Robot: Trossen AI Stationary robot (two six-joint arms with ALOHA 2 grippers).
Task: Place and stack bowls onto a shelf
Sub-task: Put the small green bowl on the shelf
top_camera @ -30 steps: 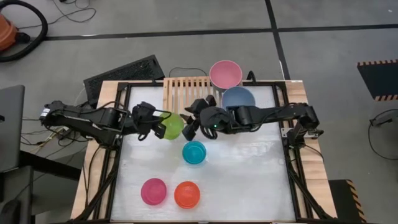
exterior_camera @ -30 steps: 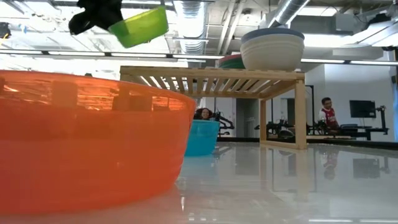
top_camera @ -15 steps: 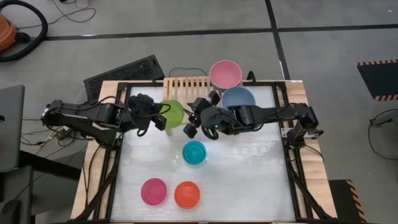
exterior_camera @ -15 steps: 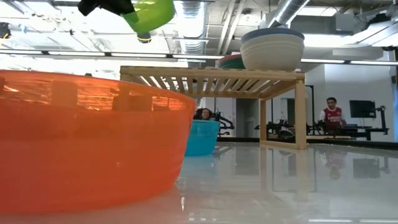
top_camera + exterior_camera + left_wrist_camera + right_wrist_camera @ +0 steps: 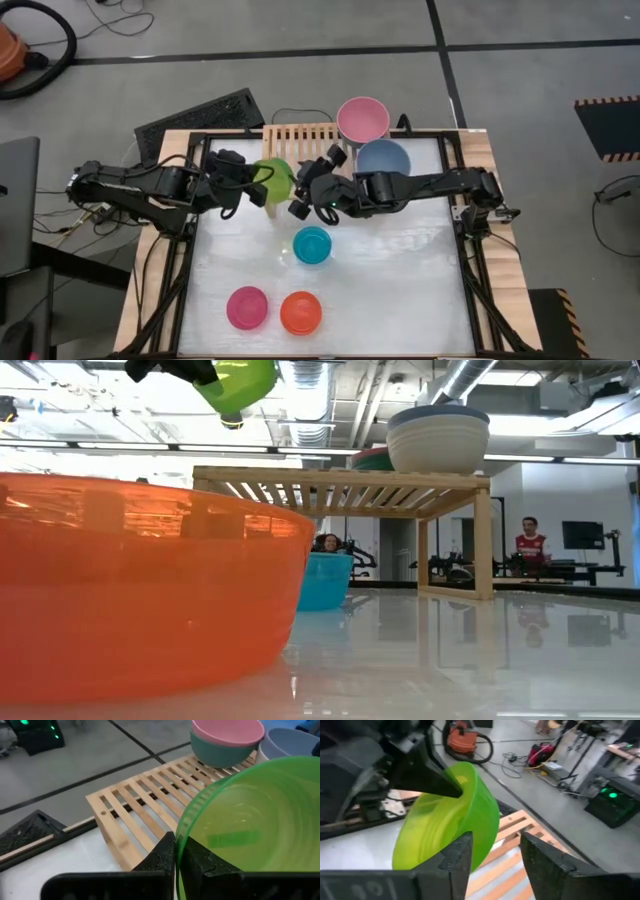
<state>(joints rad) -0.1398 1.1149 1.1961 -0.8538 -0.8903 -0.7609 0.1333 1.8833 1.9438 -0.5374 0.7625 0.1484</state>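
Note:
My left gripper [image 5: 256, 183] [image 5: 175, 857] is shut on the green bowl [image 5: 274, 180] [image 5: 240, 380] [image 5: 445, 825], high above the table at the shelf's near edge. The light-wood shelf [image 5: 300, 142] [image 5: 340, 478] [image 5: 145, 802] carries the pink bowl [image 5: 362, 118] nested in a teal one [image 5: 220, 755], and the slate blue bowl [image 5: 383, 158] nested in the cream one [image 5: 437, 440]. My right gripper [image 5: 298, 200] [image 5: 495, 855] is open, just right of the green bowl. Cyan [image 5: 312, 244], magenta [image 5: 247, 307] and orange [image 5: 300, 312] bowls stand on the table. My left gripper pinches the green bowl's rim [image 5: 181, 840] on the bowl's left side, one finger inside and one outside, coming level from the table's left. The bowl is lifted clear and tilted. My right gripper is beside the bowl's outer wall [image 5: 480, 827]; I cannot tell whether it touches.
The shelf's left half of slats [image 5: 290, 140] is bare. A black keyboard-like panel [image 5: 195, 115] lies beyond the table's far-left corner. White table top [image 5: 400, 270] lies free to the right of the cyan bowl. People show in the room behind.
My left gripper has carried the green bowl toward the far edge, up to the shelf's near edge, and tipped it. My right gripper has shifted a little toward the table's left, closer to the bowl. In the last half second little has moved.

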